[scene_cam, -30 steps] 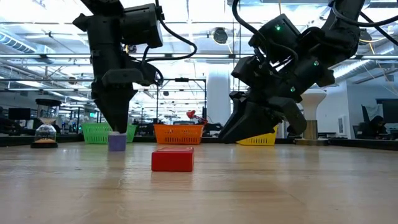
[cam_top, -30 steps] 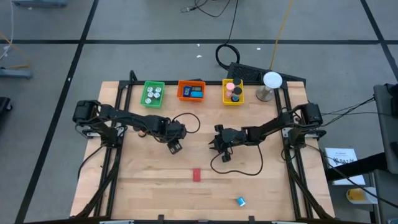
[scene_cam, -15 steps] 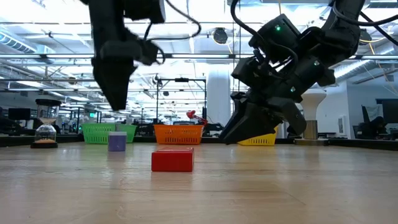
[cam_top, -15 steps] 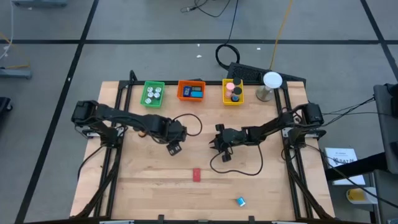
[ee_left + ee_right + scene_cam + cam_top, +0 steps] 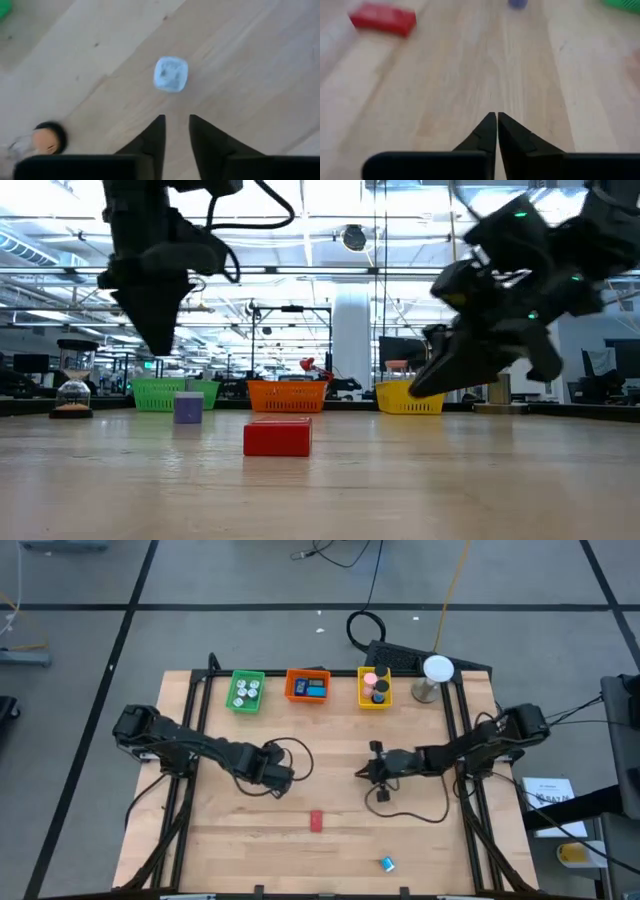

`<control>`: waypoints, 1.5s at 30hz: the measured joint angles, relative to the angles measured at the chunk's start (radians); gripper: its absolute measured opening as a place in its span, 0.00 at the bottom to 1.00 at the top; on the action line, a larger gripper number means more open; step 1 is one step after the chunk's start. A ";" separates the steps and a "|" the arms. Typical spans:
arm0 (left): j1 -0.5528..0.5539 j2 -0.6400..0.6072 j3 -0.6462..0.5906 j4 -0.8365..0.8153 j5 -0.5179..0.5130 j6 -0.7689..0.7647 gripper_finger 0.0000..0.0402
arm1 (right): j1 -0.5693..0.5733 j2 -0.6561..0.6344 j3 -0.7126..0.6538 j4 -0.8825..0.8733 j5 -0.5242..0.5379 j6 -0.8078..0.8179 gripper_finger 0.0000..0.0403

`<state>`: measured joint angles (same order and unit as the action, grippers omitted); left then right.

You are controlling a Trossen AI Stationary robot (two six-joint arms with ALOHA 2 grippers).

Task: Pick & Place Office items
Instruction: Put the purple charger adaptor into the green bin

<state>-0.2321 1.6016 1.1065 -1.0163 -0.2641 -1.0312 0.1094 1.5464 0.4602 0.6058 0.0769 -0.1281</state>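
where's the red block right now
In the high view the red block lies flat on the bare wood near the table's front middle, between both arms, with the small blue piece to its front-right.

My wooden surface (image 5: 220,840) carries three trays at its far edge: green (image 5: 246,691), orange (image 5: 307,686), yellow (image 5: 374,688). Nearer than the orange tray lie a red block (image 5: 316,821), a purple piece (image 5: 188,407) and a blue piece (image 5: 386,863).
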 joint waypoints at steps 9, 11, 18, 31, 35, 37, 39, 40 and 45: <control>0.069 0.000 -0.001 0.110 0.043 0.111 0.23 | 0.007 -0.183 -0.211 0.217 0.002 0.109 0.04; 0.088 0.003 -0.001 0.102 0.043 0.137 0.31 | 0.007 -0.218 -0.225 0.218 0.002 0.110 0.04; 0.135 0.021 -0.003 0.112 0.071 0.232 0.63 | 0.010 -0.261 -0.237 0.211 0.002 0.117 0.04; 0.148 0.103 -0.065 0.206 0.103 0.322 0.62 | 0.011 -0.260 -0.237 0.213 0.001 0.114 0.04; 0.149 0.114 -0.087 0.207 0.103 0.324 0.54 | 0.011 -0.260 -0.237 0.213 0.001 0.110 0.04; 0.149 0.116 -0.092 0.213 0.101 0.326 0.49 | 0.011 -0.260 -0.236 0.213 0.001 0.109 0.04; 0.149 0.116 -0.093 0.233 0.091 0.331 0.43 | 0.011 -0.260 -0.237 0.213 0.001 0.109 0.04; 0.149 0.116 -0.093 0.246 0.089 0.333 0.40 | 0.011 -0.260 -0.236 0.213 0.001 0.109 0.04; 0.150 0.116 -0.093 0.287 0.088 0.363 0.34 | 0.011 -0.260 -0.236 0.213 0.001 0.109 0.04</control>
<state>-0.0826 1.7172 1.0138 -0.7292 -0.1761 -0.6680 0.1207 1.2865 0.2237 0.8185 0.0776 -0.0193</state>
